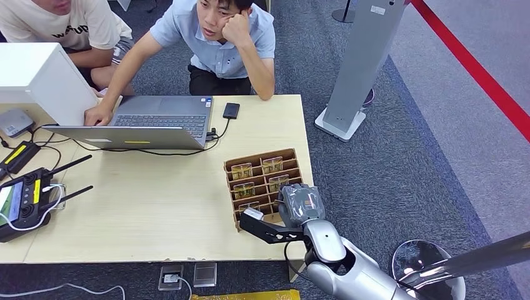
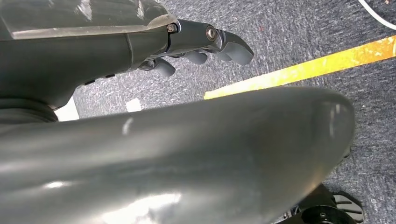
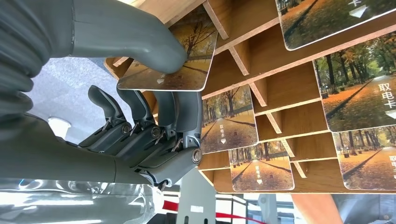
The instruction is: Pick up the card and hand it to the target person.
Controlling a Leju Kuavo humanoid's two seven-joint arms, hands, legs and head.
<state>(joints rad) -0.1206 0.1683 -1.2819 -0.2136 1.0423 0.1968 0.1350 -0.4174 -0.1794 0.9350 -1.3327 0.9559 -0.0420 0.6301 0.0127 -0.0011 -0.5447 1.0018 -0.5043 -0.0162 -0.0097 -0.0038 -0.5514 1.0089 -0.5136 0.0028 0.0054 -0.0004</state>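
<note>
A wooden card rack [image 1: 262, 187] stands at the table's right edge with several autumn-picture cards [image 1: 242, 170] in its slots. My right hand [image 1: 300, 203] is over the rack's near right corner. In the right wrist view the thumb [image 3: 135, 35] presses on one card [image 3: 187, 60] and the fingers [image 3: 177, 112] curl under it, so the card is pinched at the rack's [image 3: 261, 51] edge. A person in a light blue shirt [image 1: 219, 44] leans on the table's far side. My left hand [image 2: 201, 46] hangs over the carpet, fingers loosely bent, holding nothing.
An open laptop [image 1: 159, 119] and a small black box cabled to it lie at the table's far side, a black remote controller [image 1: 25, 200] at the left edge. A second person in a beige shirt [image 1: 62, 25] sits at the far left. A grey stand [image 1: 359, 62] rises right of the table.
</note>
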